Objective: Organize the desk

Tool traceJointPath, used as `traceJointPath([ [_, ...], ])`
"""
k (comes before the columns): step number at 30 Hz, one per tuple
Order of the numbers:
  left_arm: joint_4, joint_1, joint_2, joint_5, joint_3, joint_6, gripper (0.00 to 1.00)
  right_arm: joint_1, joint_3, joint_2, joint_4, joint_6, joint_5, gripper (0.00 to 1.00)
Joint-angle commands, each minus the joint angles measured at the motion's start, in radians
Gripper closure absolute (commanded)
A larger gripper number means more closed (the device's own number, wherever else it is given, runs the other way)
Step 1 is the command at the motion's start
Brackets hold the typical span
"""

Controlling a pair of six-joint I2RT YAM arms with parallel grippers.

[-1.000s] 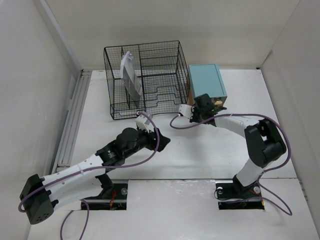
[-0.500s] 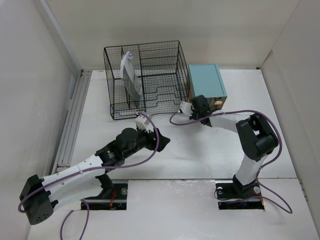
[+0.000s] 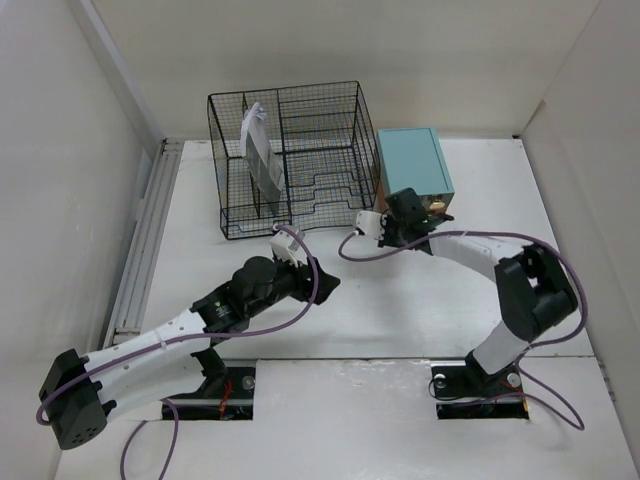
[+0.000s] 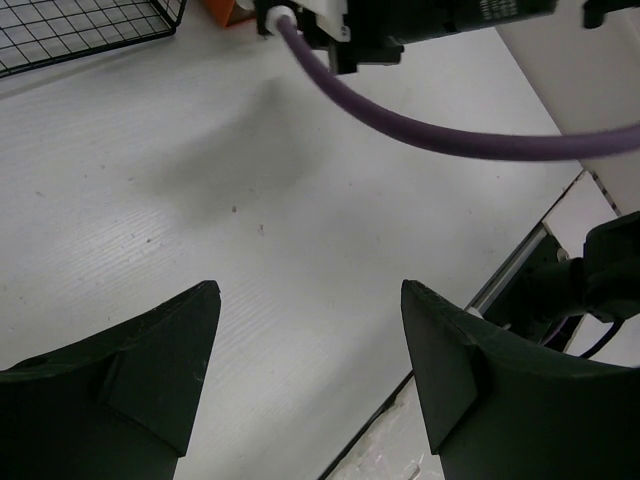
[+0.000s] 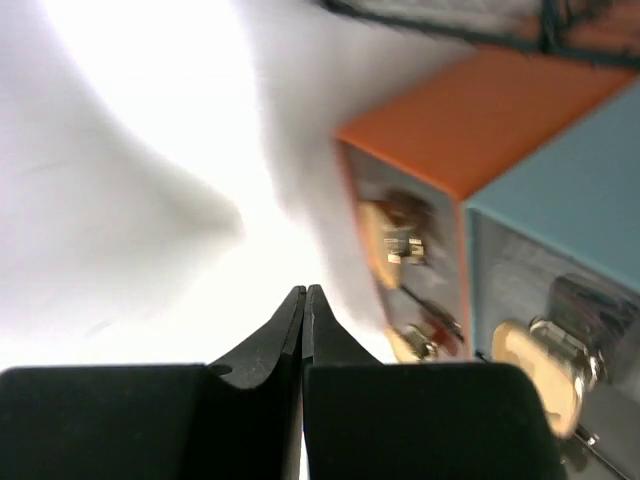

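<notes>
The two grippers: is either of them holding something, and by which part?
Nothing is held. The left gripper is open above the flat white desk. The right gripper is shut on nothing, near the small teal drawer box.

The desk [image 3: 400, 310] is a flat, matte white tabletop, lying level.

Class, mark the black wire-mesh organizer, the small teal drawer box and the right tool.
Black wire-mesh organizer [image 3: 366, 150]: top external view, right wall.
Small teal drawer box [image 3: 412, 160]: top external view, top face.
Right tool [image 5: 304, 300]: right wrist view, between fingertips.
</notes>
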Motion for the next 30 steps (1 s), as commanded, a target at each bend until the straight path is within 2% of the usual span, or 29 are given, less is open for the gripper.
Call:
traceJointPath([
  [1,0.041,0.004,-0.024,0.017,-0.003,-0.006,0.3,0.007,0.053,-0.093,-0.292,-0.1,-0.301,0.99],
  [3,0.041,0.004,-0.015,0.027,0.006,-0.006,0.3,-0.002,0.073,-0.138,-0.394,-0.186,-0.437,0.95],
  [5,0.05,0.004,-0.015,0.027,0.006,-0.006,0.3,-0.011,0.086,-0.174,-0.459,-0.186,-0.505,0.88],
  [7,0.05,0.004,-0.015,0.051,0.017,-0.006,0.3,-0.048,0.113,-0.237,-0.459,-0.12,-0.583,0.76],
  [8,0.05,0.004,-0.015,0.051,0.026,-0.006,0.3,-0.057,0.125,-0.262,-0.426,-0.084,-0.6,0.24],
  [9,0.041,0.004,-0.024,0.051,0.046,-0.019,0.27,-0.068,0.135,-0.289,-0.372,0.073,-0.6,0.0],
  [10,0.027,0.004,-0.024,0.041,0.059,-0.032,0.16,-0.077,0.135,-0.354,-0.3,0.169,-0.555,0.0],
  [11,0.007,0.004,-0.024,0.028,0.078,-0.052,0.1,-0.1,0.135,-0.388,-0.205,0.235,-0.544,0.0],
  [13,-0.06,0.004,-0.033,-0.021,0.143,-0.052,0.0,-0.137,0.144,-0.475,-0.121,0.416,-0.544,0.0],
  [15,-0.105,0.004,-0.033,-0.054,0.194,-0.052,0.0,-0.168,0.133,-0.506,0.0,0.553,-0.428,0.0],
  [16,-0.154,0.004,-0.033,-0.091,0.251,-0.037,0.0,-0.178,0.148,-0.506,0.01,0.651,-0.313,0.0],
  [20,-0.263,0.004,-0.033,-0.171,0.394,0.029,0.0,-0.202,0.182,-0.515,-0.002,0.681,-0.206,0.0],
  [24,-0.353,0.004,-0.022,-0.278,0.512,0.109,0.0,-0.274,0.162,-0.564,0.016,0.721,-0.217,0.0],
  [30,-0.367,0.004,-0.022,-0.401,0.564,0.192,0.0,-0.373,0.109,-0.658,0.058,0.748,-0.303,0.0],
])
